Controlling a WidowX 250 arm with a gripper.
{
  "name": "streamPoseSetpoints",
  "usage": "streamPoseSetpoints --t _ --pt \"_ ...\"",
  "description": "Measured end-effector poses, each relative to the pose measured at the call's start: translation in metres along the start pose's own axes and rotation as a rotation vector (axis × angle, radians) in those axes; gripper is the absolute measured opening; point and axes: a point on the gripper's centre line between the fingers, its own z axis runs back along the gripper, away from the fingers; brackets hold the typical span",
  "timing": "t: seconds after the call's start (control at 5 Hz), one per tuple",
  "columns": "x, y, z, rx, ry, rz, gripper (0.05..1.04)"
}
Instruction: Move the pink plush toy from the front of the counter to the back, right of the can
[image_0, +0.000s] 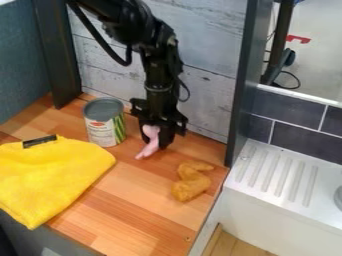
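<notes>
Near the frame's centre, the gripper (158, 139) has its pincer clamped on a slim pink toy (151, 145), long axis steeply slanted, its lower tip pointing lower left. The tin can (103, 127), just left, wears a pale label with red and green.

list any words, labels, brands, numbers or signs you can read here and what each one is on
No text can be quoted with confidence.
Can: its label has a red mark and some print, too small to read.
Yellow cloth and the black strip on it: no lettering to make out.
Pink object in the hand: none to make out.
</notes>
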Motion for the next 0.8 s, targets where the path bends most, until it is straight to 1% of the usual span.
streamPoseSetpoints --t 0.2,0.4,0.6,0.8 --pt "0.004 -0.001 -0.005 -0.015 0.019 -0.037 0.483" --pt "0.006 0.006 -0.006 -0.036 -0.008 -0.019 0.561" --pt "-0.004 0.011 0.005 -0.068 -0.066 0.023 0.862" --pt "-0.005 0.023 0.032 -0.093 -0.169 0.081 1.011"
